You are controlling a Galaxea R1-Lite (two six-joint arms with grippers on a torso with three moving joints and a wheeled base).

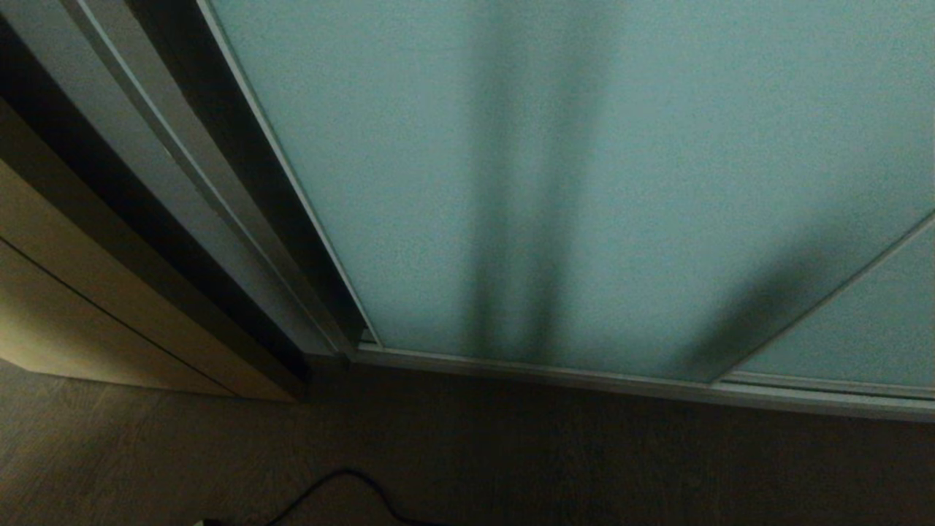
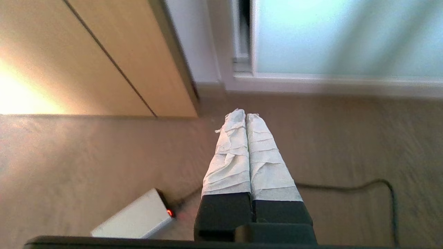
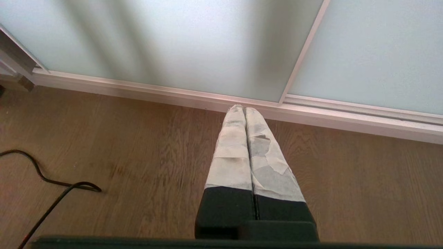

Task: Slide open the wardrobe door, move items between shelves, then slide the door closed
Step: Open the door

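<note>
The left gripper (image 2: 245, 114) has its two tape-wrapped fingers (image 2: 230, 155) pressed flat together, nothing between them, pointing down toward the wood floor (image 2: 346, 145) a little short of the wardrobe's base. The right gripper (image 3: 245, 109) stands the same way: wrapped fingers (image 3: 266, 155) closed on each other and empty, tips hanging over the floor just in front of the bottom track (image 3: 346, 119). Neither arm appears in the head view (both hang low, beneath that camera's field).

Ahead of both grippers is the sliding wardrobe door (image 1: 409, 183), a frosted pale teal-green panel in a slim silver-grey frame, drawn almost fully across the opening so that nothing behind it can be made out. Soft dark shadow bands fall down its face. A second frosted panel (image 1: 862, 329) overlaps it toward the robot's right. Past a narrow dark gap at the door's left edge runs the grey upright frame (image 1: 212, 197), and beyond that the beige wooden cabinet front (image 1: 66, 285). On the floor lie a black cable (image 3: 52, 193) and a small pale box (image 2: 135, 219) showing a red light.
</note>
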